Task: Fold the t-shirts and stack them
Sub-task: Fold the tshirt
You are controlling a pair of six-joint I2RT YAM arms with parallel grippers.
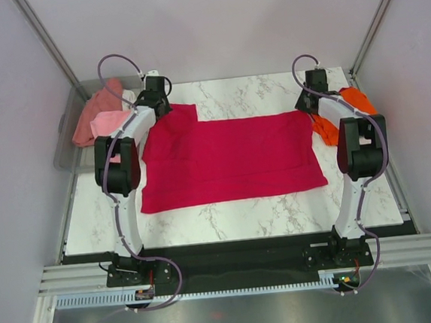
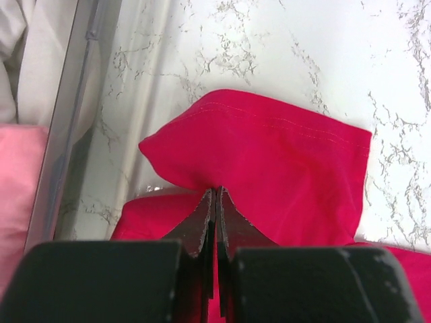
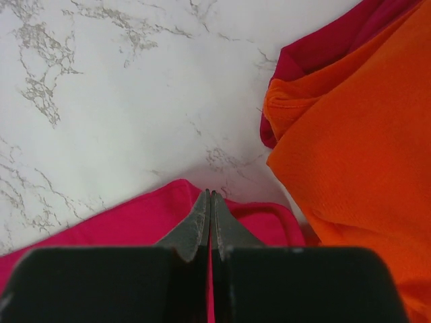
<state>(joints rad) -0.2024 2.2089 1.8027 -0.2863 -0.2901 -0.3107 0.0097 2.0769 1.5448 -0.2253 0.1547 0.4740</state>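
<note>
Judging by how things lie, we are partway through the job. The crimson t-shirt (image 1: 230, 160) lies spread flat across the middle of the desk (image 1: 235, 213) as a broad rectangle, with one sleeve (image 2: 269, 155) at its far left corner, and we see no compact fold in it yet.

Our left claw (image 2: 215, 192) sits at that far left corner. Its jaws are pressed together, and red cloth shows between them, so we take it to be pinching the shirt just below the sleeve. Our right claw (image 3: 210, 194) is at the far right corner, likewise closed tight, with the shirt's edge caught at its tips.

The orange t-shirt (image 3: 350, 148) lies folded at the right edge of the desk, close beside that corner. A pink t-shirt (image 1: 110, 124) and a salmon t-shirt (image 1: 94, 112) hang unfolded in the bin (image 1: 66, 137) off to the left.

The orange shirt is stacked on a dark red one. We reckon the crimson shirt needs its remaining folds, and every shirt in the bin is yet to be done.
</note>
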